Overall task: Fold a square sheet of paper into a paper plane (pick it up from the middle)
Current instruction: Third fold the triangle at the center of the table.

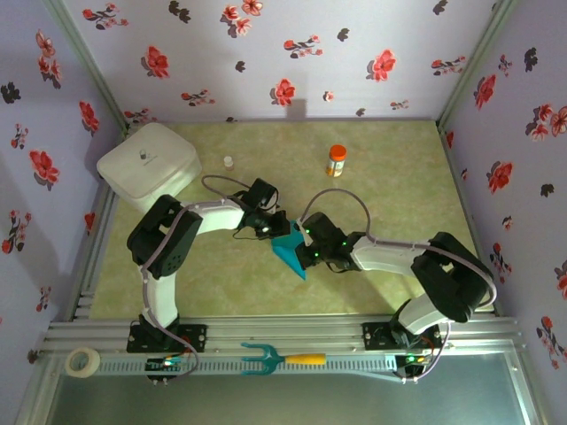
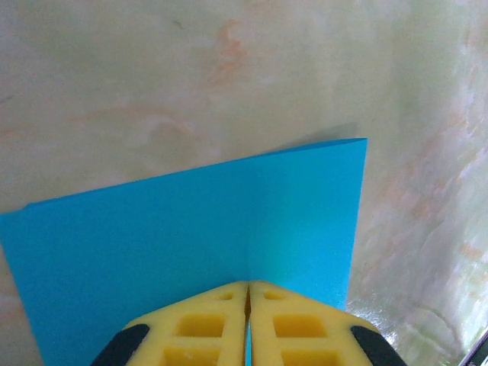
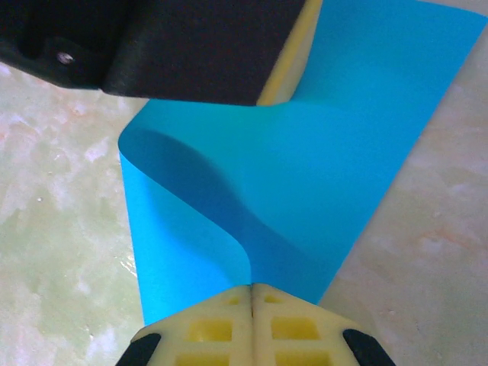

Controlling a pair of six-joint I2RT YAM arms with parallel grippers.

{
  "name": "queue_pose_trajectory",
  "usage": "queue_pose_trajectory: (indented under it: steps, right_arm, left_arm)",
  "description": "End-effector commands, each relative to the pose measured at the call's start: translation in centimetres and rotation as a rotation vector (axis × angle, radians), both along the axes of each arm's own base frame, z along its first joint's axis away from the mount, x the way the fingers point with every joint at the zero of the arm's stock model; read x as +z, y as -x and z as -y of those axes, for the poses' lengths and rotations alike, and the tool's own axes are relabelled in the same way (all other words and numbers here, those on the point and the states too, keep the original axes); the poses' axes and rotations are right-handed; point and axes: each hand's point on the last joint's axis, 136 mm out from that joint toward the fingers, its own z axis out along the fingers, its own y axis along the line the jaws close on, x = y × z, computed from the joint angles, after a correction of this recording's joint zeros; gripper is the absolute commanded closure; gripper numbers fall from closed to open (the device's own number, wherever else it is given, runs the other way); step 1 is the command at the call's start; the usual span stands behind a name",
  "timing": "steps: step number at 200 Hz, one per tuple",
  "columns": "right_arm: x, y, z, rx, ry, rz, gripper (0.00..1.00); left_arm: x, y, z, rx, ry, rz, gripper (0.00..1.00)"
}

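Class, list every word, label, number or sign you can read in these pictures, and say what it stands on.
None can be read.
White box: small dark mark on the lid, too small to read.
Orange bottle: pale label, too blurred to read.
Blue paper: plain, no print.

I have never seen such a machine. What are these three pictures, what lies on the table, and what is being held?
Two robot arms are bolted to a table. The overhead picture looks down on both. The other two come from cameras on each wrist, showing yellow fingertips. The left gripper and the right gripper are both shut on one blue sheet of paper, the left pinching its middle and the right an edge; the sheet bends between them. On the table stand a white box, an orange bottle and a small vial. On the front rail lie a tape roll and a pronged tool.
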Motion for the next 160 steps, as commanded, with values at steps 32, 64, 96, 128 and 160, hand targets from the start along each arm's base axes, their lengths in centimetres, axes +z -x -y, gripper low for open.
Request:
queue_pose_trajectory:
  steps: [32,64,96,128,160]
  right_arm:
    - [0.19,-0.97,-0.01,-0.028,0.017,0.009,1.00]
    - [0.09,-1.05,-0.02,-0.031,0.020,0.009,1.00]
    - [-0.10,-1.16,-0.04,-0.034,0.023,0.006,1.00]
    - [-0.21,-1.15,0.02,-0.036,0.028,0.007,1.00]
    - [0.00,-1.30,-0.04,-0.035,0.026,0.016,1.00]
  left_arm:
    - [-1.19,0.99,-1.52,0.003,-0.054,-0.033,0.90]
    - [-1.21,0.95,-1.47,0.003,-0.055,-0.033,0.90]
    - [-1.22,0.94,-1.48,0.003,-0.054,-0.034,0.90]
    - [-1.34,0.96,-1.49,0.002,-0.055,-0.036,0.90]
    - [-1.33,0.92,-1.43,0.003,-0.053,-0.035,0.90]
